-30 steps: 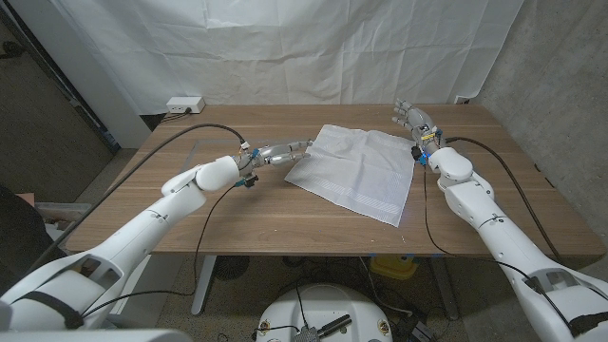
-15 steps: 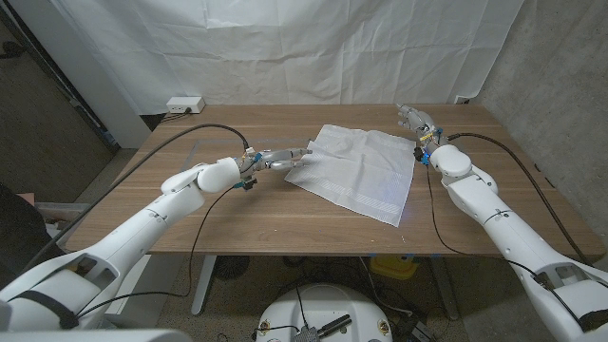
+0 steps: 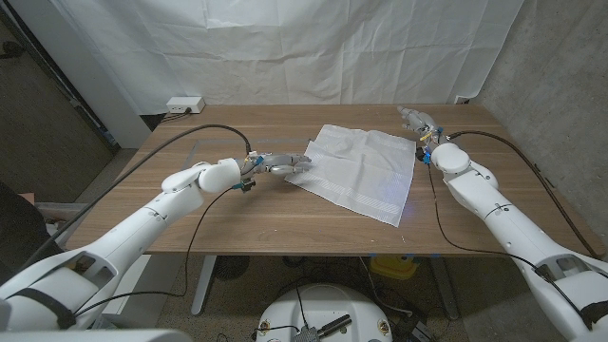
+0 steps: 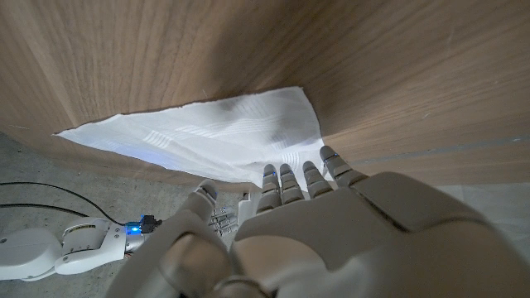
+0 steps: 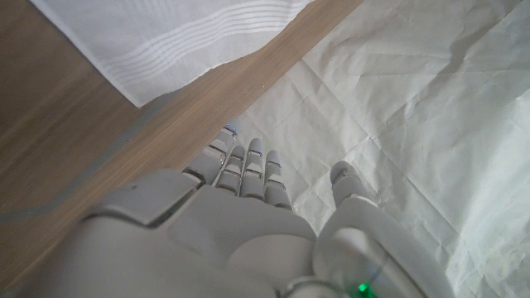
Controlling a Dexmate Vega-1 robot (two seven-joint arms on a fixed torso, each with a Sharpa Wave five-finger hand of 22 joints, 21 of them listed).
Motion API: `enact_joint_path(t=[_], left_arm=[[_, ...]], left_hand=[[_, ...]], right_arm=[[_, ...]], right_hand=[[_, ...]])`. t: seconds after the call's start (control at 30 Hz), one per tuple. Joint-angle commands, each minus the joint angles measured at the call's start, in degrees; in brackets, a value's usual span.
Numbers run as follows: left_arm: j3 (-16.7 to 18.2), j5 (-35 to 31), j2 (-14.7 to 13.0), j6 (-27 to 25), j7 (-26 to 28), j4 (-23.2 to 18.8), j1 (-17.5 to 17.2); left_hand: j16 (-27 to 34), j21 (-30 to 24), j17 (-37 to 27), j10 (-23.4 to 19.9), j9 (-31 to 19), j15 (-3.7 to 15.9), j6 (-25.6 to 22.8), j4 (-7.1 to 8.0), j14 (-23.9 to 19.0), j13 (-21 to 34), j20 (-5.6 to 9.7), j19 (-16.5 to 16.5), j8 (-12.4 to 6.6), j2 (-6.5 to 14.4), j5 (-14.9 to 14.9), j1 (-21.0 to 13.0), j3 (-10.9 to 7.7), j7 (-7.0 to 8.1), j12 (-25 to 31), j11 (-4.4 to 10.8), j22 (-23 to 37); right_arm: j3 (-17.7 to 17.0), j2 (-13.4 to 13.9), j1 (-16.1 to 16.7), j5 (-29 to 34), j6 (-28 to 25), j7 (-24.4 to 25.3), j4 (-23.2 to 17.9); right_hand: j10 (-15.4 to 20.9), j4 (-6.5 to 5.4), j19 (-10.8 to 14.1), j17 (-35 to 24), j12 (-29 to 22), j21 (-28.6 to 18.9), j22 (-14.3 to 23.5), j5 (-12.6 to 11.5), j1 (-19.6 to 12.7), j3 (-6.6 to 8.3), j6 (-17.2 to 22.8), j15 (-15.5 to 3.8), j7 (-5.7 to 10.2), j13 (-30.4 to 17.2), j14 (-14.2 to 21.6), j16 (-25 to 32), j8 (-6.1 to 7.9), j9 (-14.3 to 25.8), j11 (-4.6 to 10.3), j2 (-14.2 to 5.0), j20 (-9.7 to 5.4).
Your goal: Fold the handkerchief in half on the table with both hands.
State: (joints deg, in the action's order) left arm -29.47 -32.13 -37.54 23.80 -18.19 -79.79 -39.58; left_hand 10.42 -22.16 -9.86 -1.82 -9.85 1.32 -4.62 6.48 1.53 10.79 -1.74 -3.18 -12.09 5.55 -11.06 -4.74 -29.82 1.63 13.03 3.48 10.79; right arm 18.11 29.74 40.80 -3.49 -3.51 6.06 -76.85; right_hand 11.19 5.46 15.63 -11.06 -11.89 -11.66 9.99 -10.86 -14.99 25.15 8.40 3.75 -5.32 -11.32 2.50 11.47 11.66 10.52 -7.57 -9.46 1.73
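So, both hands sit at opposite corners of the handkerchief, nothing gripped yet.
Your left hand (image 3: 282, 162) reaches its straight, close-set fingers to the cloth's left corner, likely to pinch it; your right hand (image 3: 418, 123) hovers just beside the far right corner, fingers extended, slightly apart, empty. The handkerchief (image 3: 359, 169) lies flat and skewed mid-table (image 3: 237, 204), right of centre, so you'd fold across it. A white power strip (image 3: 184, 104) at the far left edge and the arm cables stay well apart; nothing blocks you.
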Motion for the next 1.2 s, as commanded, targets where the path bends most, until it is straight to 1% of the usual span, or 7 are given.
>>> enact_joint_path(t=[0.03, 0.27, 0.57, 0.77, 0.93, 1.13, 1.2], left_arm=[[-0.9, -1.1, -0.1, -0.2, -1.9, 0.5, 0.8], [-2.3, -3.1, 0.2, -0.1, -2.7, 1.2, 2.0], [-2.9, -5.7, -0.2, -0.5, -3.1, 0.3, 2.3], [-3.1, -6.8, -0.3, -0.9, -3.3, -0.1, 2.4], [-3.1, -6.8, -0.3, -0.7, -3.4, 0.1, 2.4], [-3.0, -6.5, -0.2, -0.3, -3.3, 0.3, 2.4], [-2.9, -6.4, -0.2, -0.2, -3.3, 0.4, 2.4]], left_hand=[[0.5, 0.3, -0.2, -0.6, -0.2, 0.24, -1.4, 0.21, -0.4, 0.1, -0.17, 0.2, -0.37, 1.0, -0.3, 0.4, 0.01, -0.13, 0.2, 0.06, 0.3], [0.5, 0.3, -0.1, -1.5, -0.2, 0.52, -3.6, 0.27, -1.0, 0.1, -0.4, 0.7, -0.67, 0.8, -0.3, 0.5, 0.07, -0.47, 0.3, 0.01, 0.3], [0.7, 0.3, -0.1, -3.6, -0.2, 1.09, -6.7, 0.37, -2.2, 0.0, -0.24, 1.3, -0.97, 0.3, -0.3, 0.8, 0.34, -0.3, 0.7, 0.32, 0.2], [0.7, 0.4, -0.1, -4.7, -0.2, 1.27, -7.8, 0.38, -2.7, 0.0, -0.36, 1.6, -0.95, 0.1, -0.3, 0.9, 0.44, -0.1, 0.9, 0.5, 0.2], [0.7, 0.4, -0.1, -4.9, -0.2, 1.42, -8.0, 0.39, -2.9, 0.0, -0.36, 1.7, -0.79, 0.0, -0.4, 1.0, 0.48, -0.04, 0.8, 0.55, 0.2], [0.6, 0.3, -0.1, -5.0, -0.2, 1.39, -8.1, 0.4, -3.0, 0.0, -0.35, 1.9, -0.62, -0.1, -0.4, 1.0, 0.51, -0.04, 0.8, 0.61, 0.2], [0.6, 0.4, -0.1, -4.9, -0.2, 1.48, -8.0, 0.4, -3.0, 0.0, -0.31, 1.9, -0.53, -0.1, -0.4, 1.0, 0.52, 0.01, 0.7, 0.66, 0.2]], right_arm=[[2.7, 1.5, -2.0, 3.8, -5.4, 1.9, 0.1], [3.7, 1.9, -2.5, 4.7, -7.3, 2.2, -0.1], [6.7, 2.3, -4.1, 9.9, -18.3, 4.8, -2.2], [11.6, 3.2, -6.4, 16.0, -29.4, 4.4, -4.4], [14.7, 3.8, -8.1, 18.5, -32.6, 2.7, -3.9], [17.9, 4.3, -9.7, 21.4, -35.2, 1.8, -3.6], [20.0, 4.4, -10.9, 23.2, -36.4, 1.0, -3.0]], right_hand=[[0.6, 0.01, 0.3, -0.3, -0.4, -0.3, 0.2, -0.2, -0.7, 0.49, 0.6, 0.15, -0.01, -0.1, 0.3, 0.4, 0.29, 0.2, 0.23, -1.27, -0.34], [1.0, 0.13, 0.5, -0.2, -0.5, -0.3, 0.2, -0.1, -1.3, 0.89, 1.1, -0.04, 0.07, -0.1, 0.5, 0.4, 0.35, 0.2, 0.31, -1.24, -0.44], [1.4, 0.33, 0.9, -0.1, -0.6, -0.5, 0.2, -0.1, -2.0, 1.34, 1.6, -0.14, 0.03, -0.1, 0.9, 0.5, 0.38, 0.2, 0.36, -1.17, -0.41], [2.5, 0.86, 2.1, 0.0, -1.0, -0.8, 0.2, 0.0, -3.3, 2.06, 2.6, -0.12, -0.01, -0.1, 2.0, 0.7, 0.5, 0.2, 0.41, -0.97, -0.08], [3.9, 1.68, 4.2, 0.1, -1.3, -1.4, 0.2, 0.2, -5.1, 2.83, 5.2, -0.18, 0.13, 0.0, 4.0, 1.0, 1.03, 0.2, 0.67, -0.6, 0.11], [4.3, 1.93, 4.5, 0.2, -1.4, -1.4, 0.1, 0.2, -5.6, 2.96, 6.1, -0.26, 0.3, 0.0, 4.3, 1.0, 1.2, 0.3, 0.95, -0.42, 0.12], [4.3, 2.01, 4.5, 0.2, -1.4, -1.4, 0.1, 0.3, -5.8, 2.99, 6.1, -0.35, 0.36, 0.0, 4.4, 1.0, 1.18, 0.3, 0.97, -0.37, 0.15]])
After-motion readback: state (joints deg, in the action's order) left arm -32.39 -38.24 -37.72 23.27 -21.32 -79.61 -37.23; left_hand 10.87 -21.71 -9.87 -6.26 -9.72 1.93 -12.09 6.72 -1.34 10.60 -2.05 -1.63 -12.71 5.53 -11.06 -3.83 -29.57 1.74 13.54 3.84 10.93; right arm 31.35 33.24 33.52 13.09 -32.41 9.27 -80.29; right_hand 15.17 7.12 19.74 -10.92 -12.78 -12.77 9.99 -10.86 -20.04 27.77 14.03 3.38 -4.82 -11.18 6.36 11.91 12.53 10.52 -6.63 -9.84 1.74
